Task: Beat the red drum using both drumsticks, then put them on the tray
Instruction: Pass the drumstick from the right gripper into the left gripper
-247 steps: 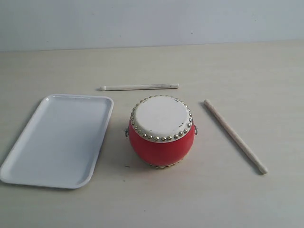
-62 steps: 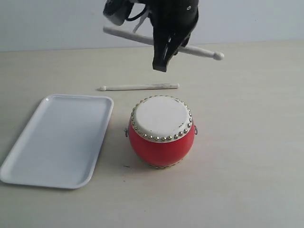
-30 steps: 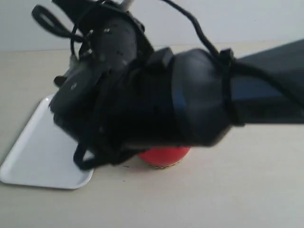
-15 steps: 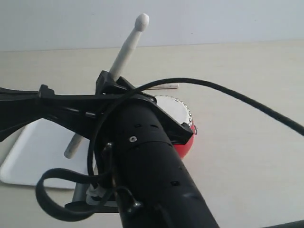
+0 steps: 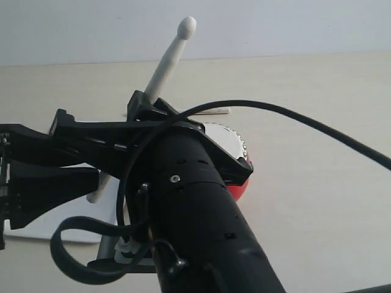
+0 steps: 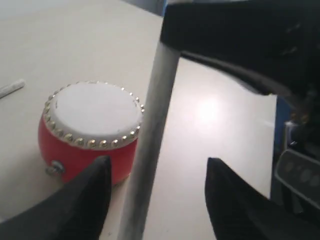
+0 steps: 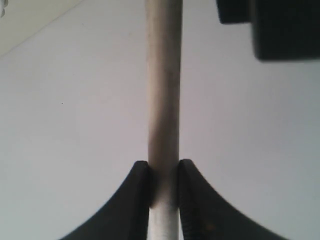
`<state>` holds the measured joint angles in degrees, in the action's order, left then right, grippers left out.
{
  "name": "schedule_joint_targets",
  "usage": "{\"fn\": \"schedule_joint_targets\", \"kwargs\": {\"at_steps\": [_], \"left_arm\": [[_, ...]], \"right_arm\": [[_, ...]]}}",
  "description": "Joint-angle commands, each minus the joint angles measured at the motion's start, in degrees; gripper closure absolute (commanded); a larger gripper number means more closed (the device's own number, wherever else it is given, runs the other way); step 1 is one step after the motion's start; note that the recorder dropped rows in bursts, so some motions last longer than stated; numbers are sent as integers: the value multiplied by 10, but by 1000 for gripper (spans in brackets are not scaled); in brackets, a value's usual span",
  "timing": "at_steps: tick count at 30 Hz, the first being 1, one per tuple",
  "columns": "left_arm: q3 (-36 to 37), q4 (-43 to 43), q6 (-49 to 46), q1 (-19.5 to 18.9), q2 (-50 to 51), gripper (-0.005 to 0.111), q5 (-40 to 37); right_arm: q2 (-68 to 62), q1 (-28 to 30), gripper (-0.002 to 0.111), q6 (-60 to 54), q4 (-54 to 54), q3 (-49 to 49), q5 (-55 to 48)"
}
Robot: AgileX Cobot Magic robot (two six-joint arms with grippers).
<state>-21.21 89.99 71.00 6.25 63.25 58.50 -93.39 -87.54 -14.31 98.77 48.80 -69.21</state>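
The red drum point(image 5: 243, 183) point(image 6: 90, 131) stands on the table, mostly hidden behind my right arm in the exterior view. My right gripper point(image 5: 142, 105) point(image 7: 163, 169) is shut on one drumstick point(image 5: 171, 55) point(image 7: 163, 90), which tilts upward over the white tray point(image 5: 67, 217) point(image 7: 75, 130). From the left, my left gripper point(image 5: 85, 160) point(image 6: 157, 161) stands open, with that same drumstick point(image 6: 150, 130) passing between its spread fingers point(image 6: 85, 200) without touching them. The second drumstick point(image 5: 215, 111) point(image 6: 10, 89) lies on the table beyond the drum.
My right arm point(image 5: 208, 232) and its cable point(image 5: 305, 125) fill the front of the exterior view and hide much of the tray. The beige table point(image 5: 317, 201) stretches right of the drum.
My left gripper has opened wide and moved in from the left around the lower part of the held drumstick. The right gripper has picked up the drumstick and moved a long way.
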Motion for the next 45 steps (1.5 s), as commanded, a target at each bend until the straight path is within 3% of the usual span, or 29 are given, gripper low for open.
{"fn": "schedule_joint_targets", "kwargs": {"at_steps": [1,6,40,42,45], "left_arm": [[-3,4,19,45,1,52,-121],[-3,6,22,64,1,52,-123],[-3,42,12,64,54,52,-61],[-3,41,12,64,54,54,-61],[-3,41,12,64,54,69,-61]], "right_arm": [[6,-1,108,-7,12,1,-7],[6,-1,108,-7,12,1,-7],[6,-18,108,-40,12,1,57],[6,-18,108,-40,12,1,60],[6,-18,108,-40,12,1,60]]}}
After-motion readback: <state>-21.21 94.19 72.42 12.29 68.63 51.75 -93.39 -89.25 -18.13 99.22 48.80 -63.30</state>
